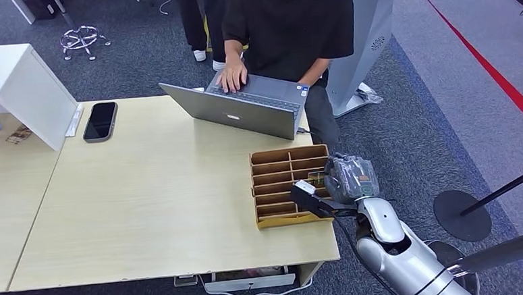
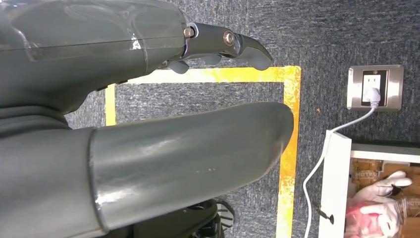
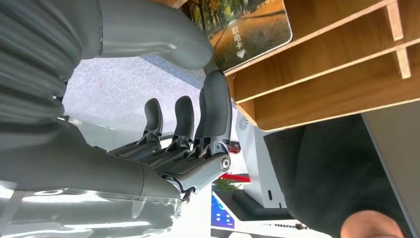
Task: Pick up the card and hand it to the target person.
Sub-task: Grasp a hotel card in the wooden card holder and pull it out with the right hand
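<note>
The card (image 3: 247,29), printed with an autumn tree scene, stands in a slot of the brown wooden organizer (image 1: 274,187) at the table's right edge. My right hand (image 1: 347,178) is at the organizer's right side. In the right wrist view its thumb (image 3: 163,34) and a finger (image 3: 217,104) pinch the card's edge, while the other fingers hang beside the box. A sliver of the card (image 1: 316,179) shows by the hand in the head view. The person (image 1: 293,24) in a black shirt sits across the table, typing. My left hand (image 2: 148,99) hangs over the floor, holding nothing.
A grey laptop (image 1: 243,108) stands just beyond the organizer. A black phone (image 1: 100,121) lies at the table's far left beside a white box (image 1: 19,89). Stanchion bases and poles (image 1: 462,215) stand on the carpet to my right.
</note>
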### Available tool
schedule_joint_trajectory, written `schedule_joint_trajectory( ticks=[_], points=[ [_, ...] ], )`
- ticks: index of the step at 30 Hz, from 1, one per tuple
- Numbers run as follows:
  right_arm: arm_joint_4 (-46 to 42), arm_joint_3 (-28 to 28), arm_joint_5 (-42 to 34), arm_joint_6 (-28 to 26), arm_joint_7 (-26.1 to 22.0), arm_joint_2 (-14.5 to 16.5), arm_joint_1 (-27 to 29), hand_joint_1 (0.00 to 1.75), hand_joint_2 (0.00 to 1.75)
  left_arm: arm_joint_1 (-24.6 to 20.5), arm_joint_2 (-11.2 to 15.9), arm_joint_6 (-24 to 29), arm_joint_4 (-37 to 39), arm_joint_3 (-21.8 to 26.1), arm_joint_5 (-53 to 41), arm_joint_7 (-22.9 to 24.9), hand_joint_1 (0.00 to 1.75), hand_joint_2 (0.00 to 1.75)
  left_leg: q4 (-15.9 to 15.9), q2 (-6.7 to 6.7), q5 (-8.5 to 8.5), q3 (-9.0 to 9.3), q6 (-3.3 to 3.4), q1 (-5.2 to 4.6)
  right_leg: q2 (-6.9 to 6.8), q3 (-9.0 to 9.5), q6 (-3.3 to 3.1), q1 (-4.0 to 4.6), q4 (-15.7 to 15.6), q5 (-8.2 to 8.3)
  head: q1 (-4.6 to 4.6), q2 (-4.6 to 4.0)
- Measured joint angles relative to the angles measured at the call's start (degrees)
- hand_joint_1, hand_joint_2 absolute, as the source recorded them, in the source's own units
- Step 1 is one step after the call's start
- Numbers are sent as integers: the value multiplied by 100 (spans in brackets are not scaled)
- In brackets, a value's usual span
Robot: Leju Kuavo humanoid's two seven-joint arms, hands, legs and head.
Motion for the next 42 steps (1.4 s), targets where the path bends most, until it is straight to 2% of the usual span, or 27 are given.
schedule_joint_trajectory(
  ticks=[7,11,15,24,29,42],
  points=[
    [-54,-2,58,-13,34,0,1,101,175,5,-4,4,0,0,17,-6,0,0,0,0,0,0,0,0,0,0,0,0,0,0,1,0],
    [-62,-2,69,-15,34,0,1,77,175,6,-5,4,0,0,17,-6,0,0,0,0,0,0,0,0,0,0,0,0,0,0,1,0],
    [-133,-3,189,-68,35,0,5,72,175,9,-5,4,0,0,28,-11,0,0,0,0,0,1,0,0,0,0,0,0,0,0,1,0],
    [-478,-2,497,106,88,-9,30,85,175,47,-5,-7,0,0,54,-33,0,0,1,0,0,1,0,0,0,0,0,0,0,0,1,0],
    [-434,41,419,163,-13,-3,28,95,175,44,-7,-9,0,0,34,19,0,0,1,0,0,1,0,0,0,0,0,0,0,0,1,0],
    [-201,169,272,306,-41,48,16,105,175,36,-14,7,0,0,17,64,0,0,0,0,0,0,0,0,0,0,0,0,0,0,1,0]
  ],
)
